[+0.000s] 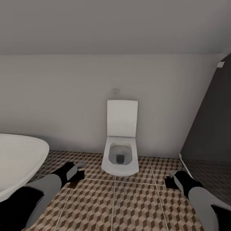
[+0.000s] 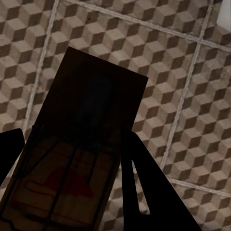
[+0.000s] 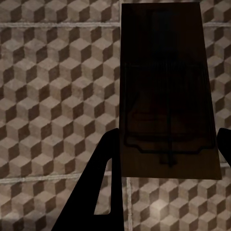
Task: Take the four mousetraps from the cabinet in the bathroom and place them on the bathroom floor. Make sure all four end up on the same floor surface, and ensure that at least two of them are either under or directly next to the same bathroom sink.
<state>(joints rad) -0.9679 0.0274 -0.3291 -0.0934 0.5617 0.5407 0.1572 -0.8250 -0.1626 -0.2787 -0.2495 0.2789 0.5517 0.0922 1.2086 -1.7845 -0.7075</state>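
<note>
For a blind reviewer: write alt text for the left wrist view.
A flat tan wooden mousetrap with dark wire and a red mark sits clamped between the left gripper's black fingers, held above brown-and-beige cube-patterned floor tiles with pale grout lines.

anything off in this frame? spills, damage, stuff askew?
Nothing stands out. Each gripper holds a mousetrap above the bathroom floor: left gripper on one mousetrap, right gripper on another. The toilet stands lid up, the floor looks dry.
</note>
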